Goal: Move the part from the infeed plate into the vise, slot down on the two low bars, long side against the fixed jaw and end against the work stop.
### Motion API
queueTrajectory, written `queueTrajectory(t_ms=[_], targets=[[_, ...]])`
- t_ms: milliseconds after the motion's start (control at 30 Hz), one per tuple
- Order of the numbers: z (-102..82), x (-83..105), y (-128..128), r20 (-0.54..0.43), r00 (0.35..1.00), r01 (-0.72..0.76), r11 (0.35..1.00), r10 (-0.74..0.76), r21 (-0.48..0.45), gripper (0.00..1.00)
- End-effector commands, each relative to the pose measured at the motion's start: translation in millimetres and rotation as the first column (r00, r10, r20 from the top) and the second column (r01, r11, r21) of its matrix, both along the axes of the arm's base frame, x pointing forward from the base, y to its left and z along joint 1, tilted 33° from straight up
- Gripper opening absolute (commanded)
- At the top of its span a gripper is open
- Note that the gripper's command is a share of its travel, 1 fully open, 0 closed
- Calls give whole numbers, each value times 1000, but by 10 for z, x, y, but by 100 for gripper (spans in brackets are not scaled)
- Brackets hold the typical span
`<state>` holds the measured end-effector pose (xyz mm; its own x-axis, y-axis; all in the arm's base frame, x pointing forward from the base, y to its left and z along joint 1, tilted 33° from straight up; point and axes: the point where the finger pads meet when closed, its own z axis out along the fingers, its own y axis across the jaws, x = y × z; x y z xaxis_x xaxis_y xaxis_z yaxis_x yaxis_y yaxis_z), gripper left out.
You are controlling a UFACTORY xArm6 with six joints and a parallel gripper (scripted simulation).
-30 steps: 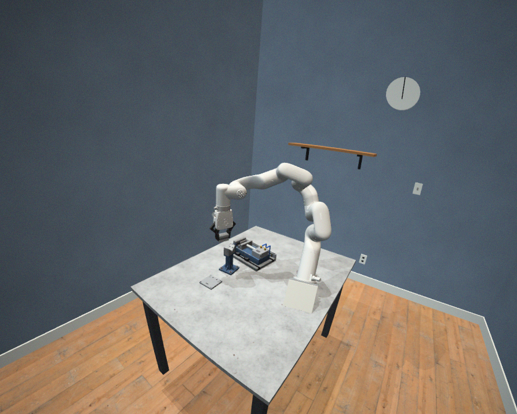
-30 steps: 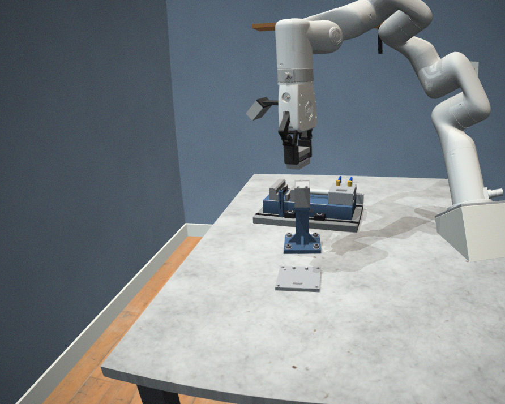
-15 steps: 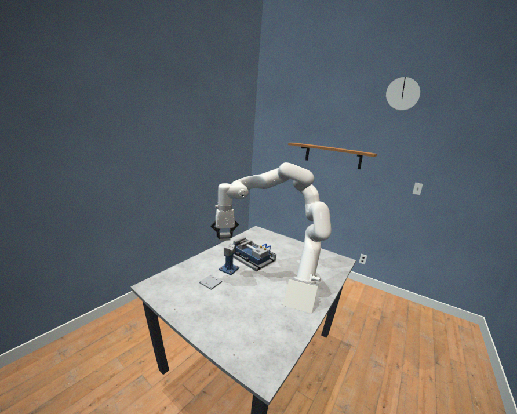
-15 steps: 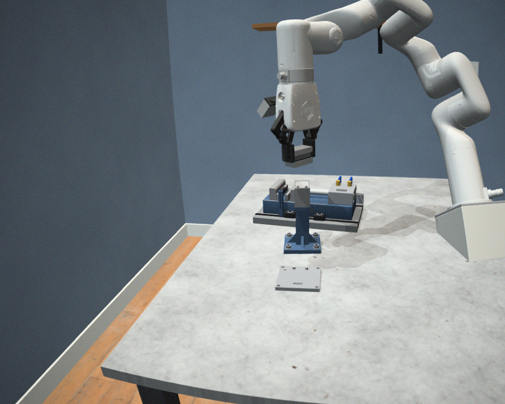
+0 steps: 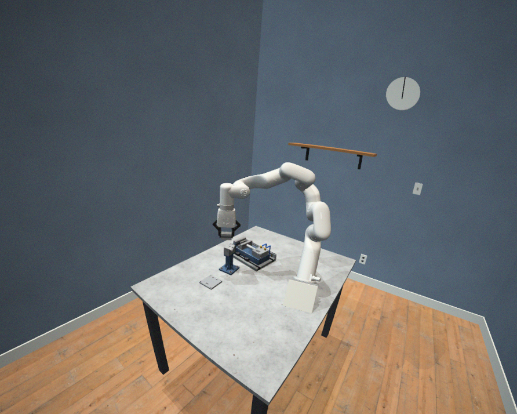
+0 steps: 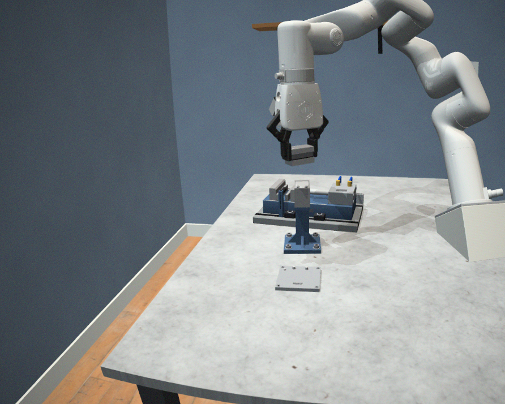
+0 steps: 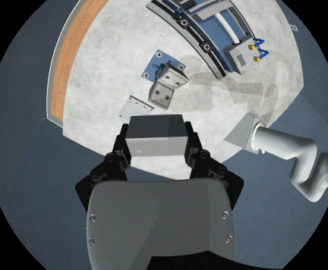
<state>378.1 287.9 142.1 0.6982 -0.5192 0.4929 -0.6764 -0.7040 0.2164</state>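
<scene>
My gripper [image 6: 299, 151] is shut on the part [image 6: 299, 154], a grey block, and holds it high in the air above the V-block [image 6: 302, 196] and the near end of the vise [image 6: 310, 203]. The part also shows between my fingers in the wrist view [image 7: 156, 141]; I cannot see its slot. The vise [image 7: 206, 23] has a blue body and stands open, with the air cylinder [image 6: 342, 192] at its right end. The infeed plate [image 6: 298, 278] lies bare on the table in front of the V-block's blue stand [image 6: 302, 236]. In the top view my gripper [image 5: 225, 232] hangs over the V-block [image 5: 229, 252].
The arm's white base [image 6: 476, 228] stands at the table's right side. The table's left edge [image 6: 174, 261] drops to the wooden floor. A wall shelf [image 5: 332, 149] hangs behind the arm.
</scene>
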Motion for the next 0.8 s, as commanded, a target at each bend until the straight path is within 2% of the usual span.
queueTrajectory(t_ms=[0,767], targets=[[25,6,-7,29,999,42,999,-42,16,0],[90,19,-134,159,942,281,953,-296,109,0]])
